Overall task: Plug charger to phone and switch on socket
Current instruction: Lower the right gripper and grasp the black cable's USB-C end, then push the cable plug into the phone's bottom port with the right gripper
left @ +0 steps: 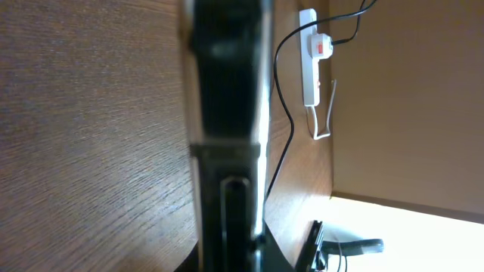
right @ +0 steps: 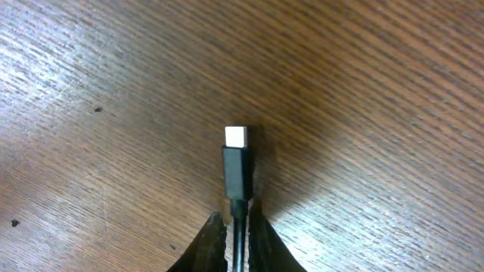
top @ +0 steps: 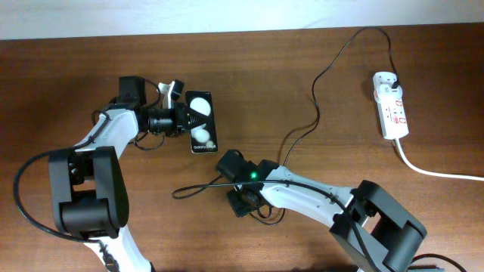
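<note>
The left arm is reached from the near left corner of the surface [top: 68,68] toward its far edge, then bent at the wrist toward the middle. The left pincer [top: 187,119] is clamped on the phone [top: 202,122] at its left long edge. The phone is held left of centre, nearer the far edge, with its glossy face turned up.

The right arm is stretched from the near right corner toward the middle. The right pincer [right: 238,227] is closed narrowly on the charger [right: 237,162], just behind the connector. The pale tip is left sticking out beyond the fingertips [right: 214,236], just above the wood and near the phone's lower end.

The socket [top: 391,106] is seen by the right edge near the far corner, with the charger's plug seated in it.
</note>
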Tool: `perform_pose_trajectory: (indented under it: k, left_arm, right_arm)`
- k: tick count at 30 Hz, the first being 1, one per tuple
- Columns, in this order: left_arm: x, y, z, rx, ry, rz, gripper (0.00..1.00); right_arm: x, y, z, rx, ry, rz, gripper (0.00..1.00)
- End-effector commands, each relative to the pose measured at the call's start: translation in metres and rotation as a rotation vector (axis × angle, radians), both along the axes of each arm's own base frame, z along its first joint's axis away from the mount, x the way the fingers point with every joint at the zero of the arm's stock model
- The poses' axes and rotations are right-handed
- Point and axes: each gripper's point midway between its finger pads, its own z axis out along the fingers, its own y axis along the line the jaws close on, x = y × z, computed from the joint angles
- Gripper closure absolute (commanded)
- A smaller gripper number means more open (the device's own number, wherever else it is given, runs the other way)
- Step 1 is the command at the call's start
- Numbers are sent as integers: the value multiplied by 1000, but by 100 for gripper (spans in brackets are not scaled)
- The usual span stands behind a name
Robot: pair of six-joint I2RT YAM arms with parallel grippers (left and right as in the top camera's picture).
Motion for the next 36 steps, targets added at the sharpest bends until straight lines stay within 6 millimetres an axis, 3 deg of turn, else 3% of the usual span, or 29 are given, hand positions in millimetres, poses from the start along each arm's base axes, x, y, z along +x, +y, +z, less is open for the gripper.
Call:
perform_pose_trajectory:
  k: [1,2,3,6,12,15,18,23,28,32,34,36]
  left_arm:
    - [-3,-3,10,-68,-8,-19,100]
    - [-3,-2,12,-81,-16,-21,100]
    - [-1,3,12,-80,-16,-10,100]
    - [0,10,15,-99,-14,5,100]
    - [-3,24,18,-171,-12,27,100]
    - [-3,29,17,-172,-5,44,100]
    - [-2,31,17,-173,-2,48,100]
    - [-6,23,48,-333,-77,-22,100]
    - [-9,22,58,-389,-85,-45,100]
    - [-7,22,62,-416,-41,-39,100]
    - [-3,23,54,-385,48,9,100]
    - [3,26,42,-323,98,63,100]
  right_arm:
    - [3,0,-1,3,11,-16,85]
    - [3,0,-1,3,10,-16,85]
    - [3,1,-1,6,8,-16,94]
    - [4,8,3,36,14,-12,96]
    - [21,48,47,368,85,-40,96]
    - [45,73,70,537,16,-32,96]
    - [51,101,99,706,-26,51,96]
    - [74,120,125,860,-161,50,96]
    - [85,116,123,839,-194,-4,96]
    - [84,99,127,898,-74,13,96]
    - [76,92,136,964,16,69,96]
    - [74,89,128,934,27,50,96]
